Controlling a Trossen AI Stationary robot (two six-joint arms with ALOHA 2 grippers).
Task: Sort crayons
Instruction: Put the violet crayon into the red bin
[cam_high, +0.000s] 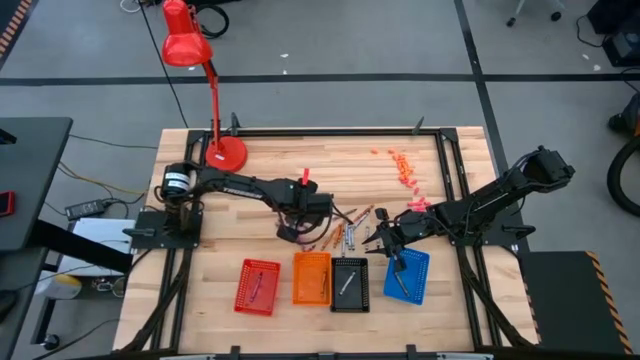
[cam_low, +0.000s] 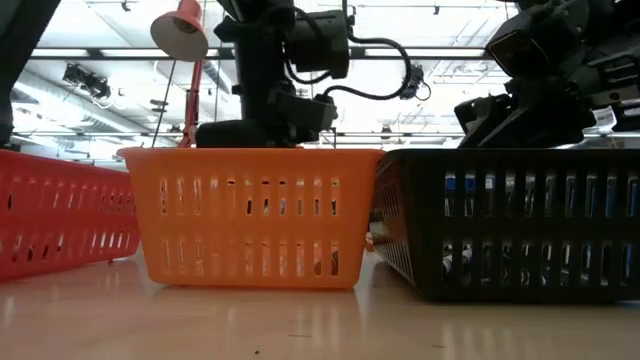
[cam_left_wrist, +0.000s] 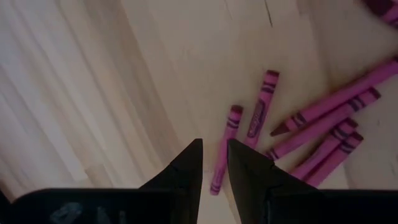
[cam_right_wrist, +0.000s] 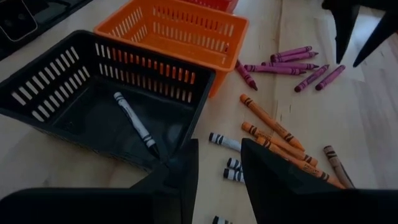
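Note:
Loose crayons (cam_high: 340, 235) lie flat on the wooden table between my two grippers: maroon-purple ones (cam_right_wrist: 286, 62), orange ones (cam_right_wrist: 273, 127) and grey-white ones (cam_right_wrist: 224, 140). My left gripper (cam_left_wrist: 214, 155) points down above the purple crayons (cam_left_wrist: 258, 118), clear of them, its fingers a narrow gap apart and nothing between them; it also shows in the high view (cam_high: 300, 232). My right gripper (cam_right_wrist: 217, 165) hangs open and empty at the black tray's (cam_right_wrist: 37, 99) back right corner. A grey-white crayon (cam_right_wrist: 134, 122) lies on that tray's floor.
Red (cam_high: 257, 286), orange (cam_high: 311, 277), black (cam_high: 349, 284) and blue (cam_high: 406, 275) mesh trays stand in a row near the front edge, with a crayon or more in each. A red desk lamp (cam_high: 225, 152) stands at the far left. Small pink and orange bits (cam_high: 405, 170) lie far right.

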